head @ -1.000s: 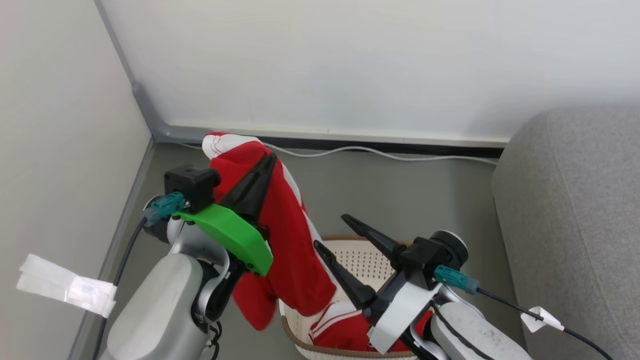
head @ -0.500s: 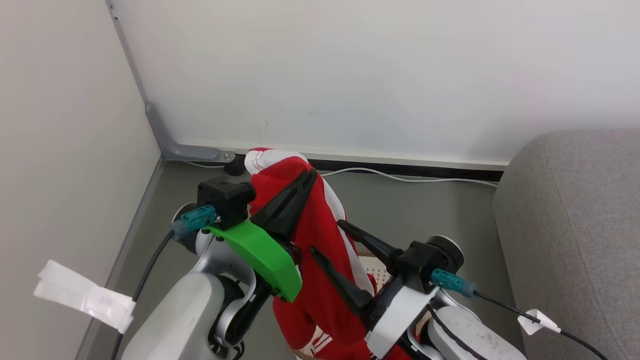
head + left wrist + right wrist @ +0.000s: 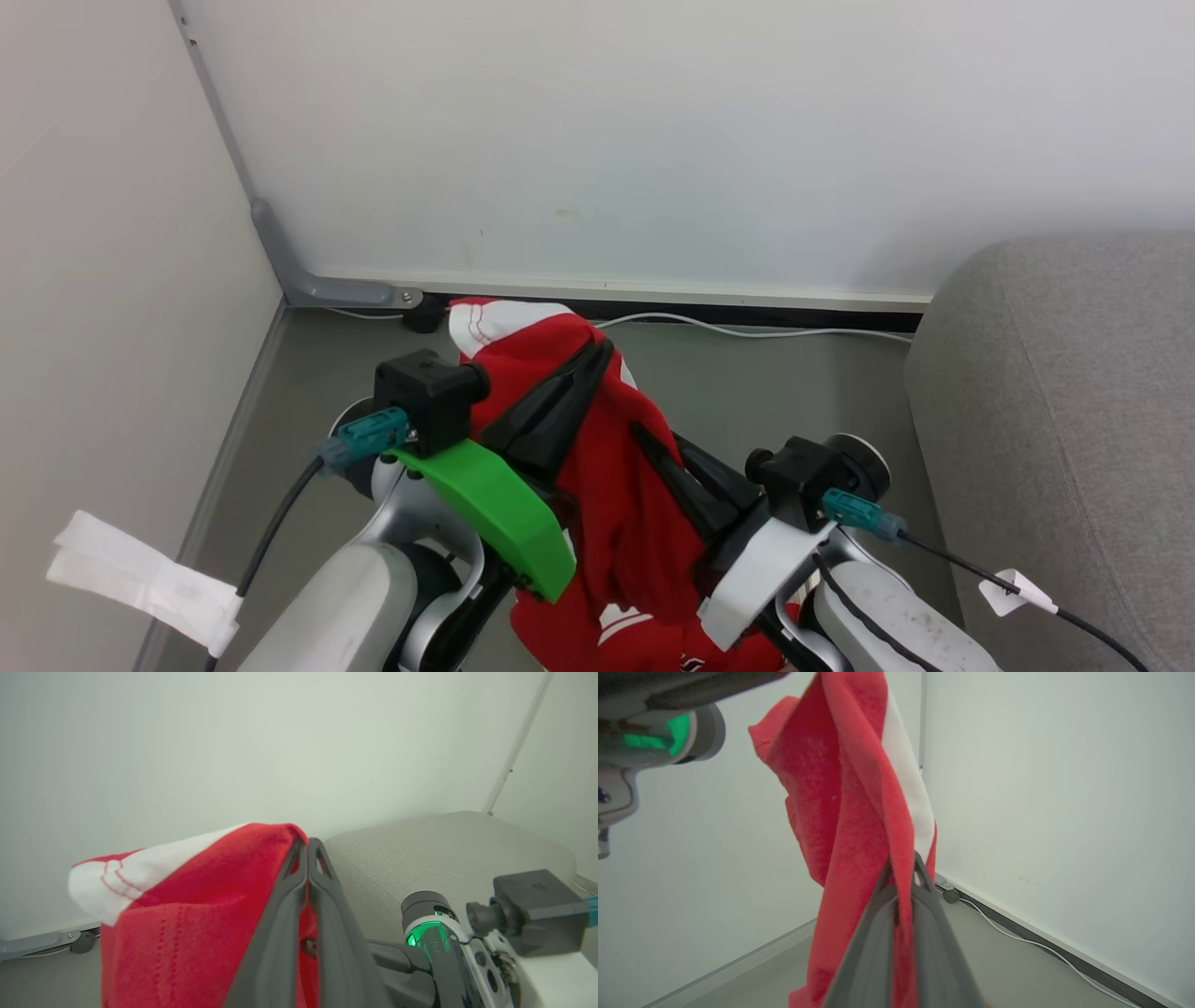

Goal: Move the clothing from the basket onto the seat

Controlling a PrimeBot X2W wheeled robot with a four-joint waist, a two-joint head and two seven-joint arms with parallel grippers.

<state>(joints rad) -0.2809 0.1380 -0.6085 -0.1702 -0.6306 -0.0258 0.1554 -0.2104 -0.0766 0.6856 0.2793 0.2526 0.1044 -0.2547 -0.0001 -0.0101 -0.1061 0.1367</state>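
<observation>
Inside both jaws (clamped tight), red clothing (image 3: 607, 495)

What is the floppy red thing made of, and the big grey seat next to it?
The soft red garment with white trim looks like knitted sports fabric, matte and slightly fuzzy. It folds and hangs limp, and dotted lines run across it, either stitches or tiny holes. The large grey seat seems covered in woven cloth, matte and speckled, with rounded edges. What is under the cover cannot be seen.
</observation>
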